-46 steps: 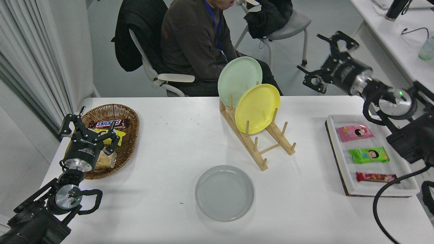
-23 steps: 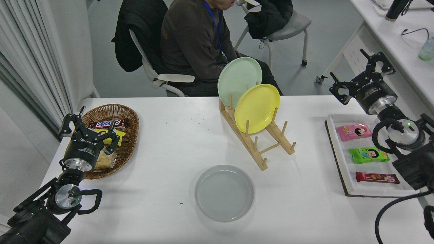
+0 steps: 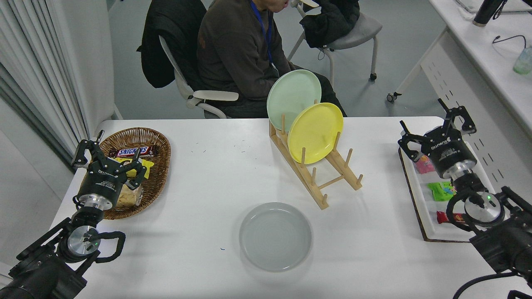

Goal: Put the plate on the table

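The light grey plate (image 3: 275, 236) lies flat on the white table (image 3: 216, 174), near its front edge at the middle. My right gripper (image 3: 436, 126) is open and empty, over the white tray at the right side, far from the plate. My left gripper (image 3: 109, 153) is open and empty, parked at the lower left over the wicker basket.
A wooden rack (image 3: 316, 174) holds a mint green plate (image 3: 293, 97) and a yellow plate (image 3: 315, 132) upright. A wicker basket (image 3: 156, 174) with snacks stands at the left. A white tray (image 3: 419, 195) with snack packets lies at the right. A person (image 3: 237, 54) sits at the far side.
My right arm has swung down and back from high beyond the table's far right edge to over the white tray. The plate and left arm have not moved.
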Tool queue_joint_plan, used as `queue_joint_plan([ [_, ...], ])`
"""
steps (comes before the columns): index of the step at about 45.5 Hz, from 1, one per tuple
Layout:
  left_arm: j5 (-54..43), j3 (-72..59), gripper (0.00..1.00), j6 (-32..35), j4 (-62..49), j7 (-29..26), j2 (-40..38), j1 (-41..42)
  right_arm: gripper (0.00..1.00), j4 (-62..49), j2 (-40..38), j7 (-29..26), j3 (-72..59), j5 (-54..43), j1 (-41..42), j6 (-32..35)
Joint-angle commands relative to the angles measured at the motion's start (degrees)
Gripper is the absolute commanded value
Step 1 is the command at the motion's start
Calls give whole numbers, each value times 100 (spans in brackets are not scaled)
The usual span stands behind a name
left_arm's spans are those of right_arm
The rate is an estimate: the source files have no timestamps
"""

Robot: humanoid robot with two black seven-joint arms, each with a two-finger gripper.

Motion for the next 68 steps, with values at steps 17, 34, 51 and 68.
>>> queue_joint_plan([
  [17,0,1,98,0,0,0,0,0,99,101,27,139,249,151,-427,-1615],
  [34,0,1,98,0,0,0,0,0,99,1736,-386,148,477,37,-1368,-1650],
  [51,0,1,98,0,0,0,0,0,99,1648,-237,148,864,160,-1254,-2187],
  [68,0,1,98,0,0,0,0,0,99,1613,-17,139,1058,81,-1139,-1546],
])
